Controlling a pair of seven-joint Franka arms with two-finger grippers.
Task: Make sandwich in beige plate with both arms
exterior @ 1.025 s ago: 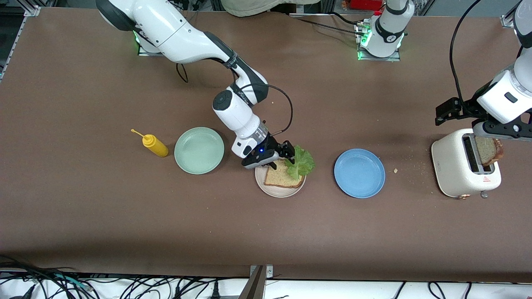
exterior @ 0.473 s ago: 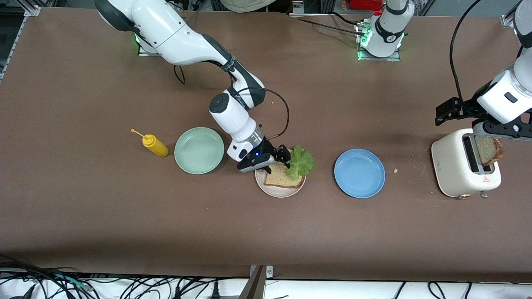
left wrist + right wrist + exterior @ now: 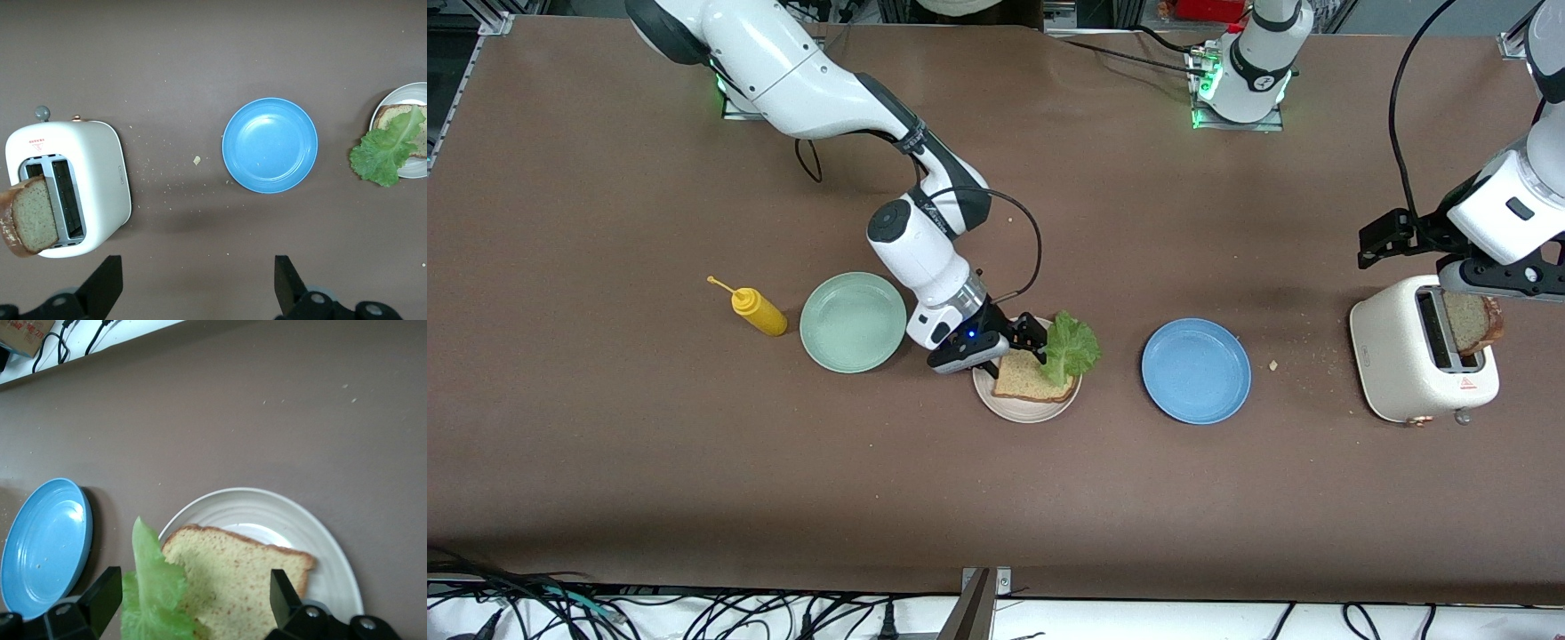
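a brown matte tabletop point(image 3: 694, 498) runs wide under both arms, cables along its near edge.

front view: the right tool point(image 3: 1021, 345) sits low at the beige plate point(image 3: 1024, 409), at the plate's edge toward the right arm's end, fingers spread with nothing pinched. a square tan bread slice point(image 3: 1032, 378) lies flat on the plate, and a ruffled lettuce leaf point(image 3: 1073, 347) rests half on the bread and hangs over the rim on the side farther from the camera. the left tool point(image 3: 1472, 276) hovers over a white toaster point(image 3: 1409, 364) at the left arm's end; a second slice point(image 3: 1476, 324) stands out of a slot. the mint plate point(image 3: 853, 322), blue plate point(image 3: 1196, 371) and yellow bottle point(image 3: 758, 310) are bare bystanders.

left wrist view: left tool's fingers point(image 3: 100, 287) stand wide apart, empty. the crusted slice leans in the toaster point(image 3: 100, 180) just below; this arm is clearly nearer it, so i reckon the next grab is its job.

right wrist view: spread fingers point(image 3: 97, 600) flank the leaf point(image 3: 153, 587), which overlaps the porous bread point(image 3: 240, 580) on the glossy plate point(image 3: 327, 560).
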